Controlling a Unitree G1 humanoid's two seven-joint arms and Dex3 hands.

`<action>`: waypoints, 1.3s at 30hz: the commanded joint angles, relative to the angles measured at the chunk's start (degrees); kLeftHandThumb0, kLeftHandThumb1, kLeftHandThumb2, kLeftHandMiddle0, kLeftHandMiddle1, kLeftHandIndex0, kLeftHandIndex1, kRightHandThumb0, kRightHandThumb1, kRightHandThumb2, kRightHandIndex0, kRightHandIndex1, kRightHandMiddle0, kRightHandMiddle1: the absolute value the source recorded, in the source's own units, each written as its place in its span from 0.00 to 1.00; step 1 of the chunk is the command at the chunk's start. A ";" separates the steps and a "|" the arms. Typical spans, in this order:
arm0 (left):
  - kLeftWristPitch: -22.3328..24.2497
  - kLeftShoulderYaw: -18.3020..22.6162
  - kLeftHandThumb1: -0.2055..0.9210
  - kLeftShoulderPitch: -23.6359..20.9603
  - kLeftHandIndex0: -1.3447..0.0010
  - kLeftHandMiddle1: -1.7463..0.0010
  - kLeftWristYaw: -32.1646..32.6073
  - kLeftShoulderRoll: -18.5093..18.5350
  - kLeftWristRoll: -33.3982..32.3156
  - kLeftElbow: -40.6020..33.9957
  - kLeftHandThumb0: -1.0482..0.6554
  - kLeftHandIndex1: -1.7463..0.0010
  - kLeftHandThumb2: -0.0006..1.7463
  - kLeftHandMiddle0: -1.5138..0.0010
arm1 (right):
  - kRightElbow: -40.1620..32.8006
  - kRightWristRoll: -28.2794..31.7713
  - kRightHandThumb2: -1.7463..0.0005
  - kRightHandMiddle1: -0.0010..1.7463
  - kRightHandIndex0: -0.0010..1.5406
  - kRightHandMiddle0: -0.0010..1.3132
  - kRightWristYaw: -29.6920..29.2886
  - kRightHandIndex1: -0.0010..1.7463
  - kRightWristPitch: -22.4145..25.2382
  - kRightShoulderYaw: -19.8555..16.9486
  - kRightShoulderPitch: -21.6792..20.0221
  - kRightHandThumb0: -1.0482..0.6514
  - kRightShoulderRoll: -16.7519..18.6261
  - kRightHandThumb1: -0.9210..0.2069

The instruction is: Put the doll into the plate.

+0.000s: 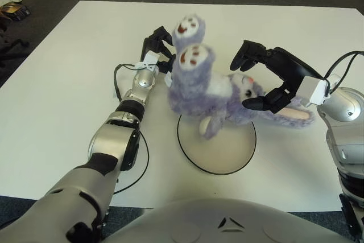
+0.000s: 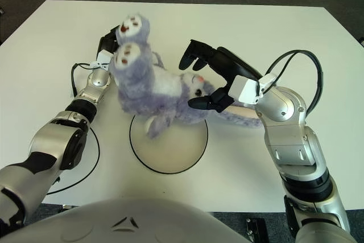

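the right hand (image 1: 259, 78) hangs over the white table (image 1: 68, 72) with its dark fingers (image 1: 244, 55) spread wide, upper fingers arched above and the lower finger pointing in beneath, holding nothing. the doll's head sits in the gap between them, and whether any fingertip touches the fur i cannot tell.

the doll (image 1: 213, 92), a fuzzy purple plush with a white belly, lies on its back just to the left of this hand. its face with a dark eye and small pink nose is right below the upper fingers. a long pale-pink-lined ear (image 1: 296, 116) trails away under the hand toward the wrist, flat on the table. its two feet (image 1: 190, 41), white soles with brown pads, stick up on the far side of the body from the right hand.

the plate (image 1: 219, 146), a round cream disc with a dark rim, lies below and to the left of the right hand, nearer the robot's body. the doll's rump and one dangling limb overlap the plate's far edge; its head and ear are off the plate, over the table.

the left hand (image 1: 158, 46) shows just beyond the doll's feet, on their left, its dark fingers curled inward and holding nothing, close to the plush fur.
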 commanded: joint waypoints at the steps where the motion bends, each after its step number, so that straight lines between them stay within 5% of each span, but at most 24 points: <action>1: -0.16 0.12 0.06 -1.31 0.40 0.17 0.27 0.18 -0.10 0.04 0.61 0.00 0.99 0.35 | -0.24 -0.22 0.36 0.74 0.08 0.02 0.62 0.53 -1.20 -0.88 0.64 0.38 -1.33 0.65; 15: 0.75 -0.16 0.05 -1.36 0.39 0.16 -0.04 0.35 0.05 -0.23 0.61 0.00 1.00 0.35 | 0.93 -1.16 0.38 0.66 0.09 0.00 0.90 0.45 -5.51 -0.72 1.49 0.35 -3.18 0.64; 39: 2.46 0.55 0.08 -1.11 0.42 0.15 -0.31 -0.29 -0.84 -1.09 0.61 0.00 0.98 0.36 | -0.43 2.10 0.41 0.65 0.08 0.00 5.82 0.46 -3.44 -3.19 2.39 0.30 -6.08 0.61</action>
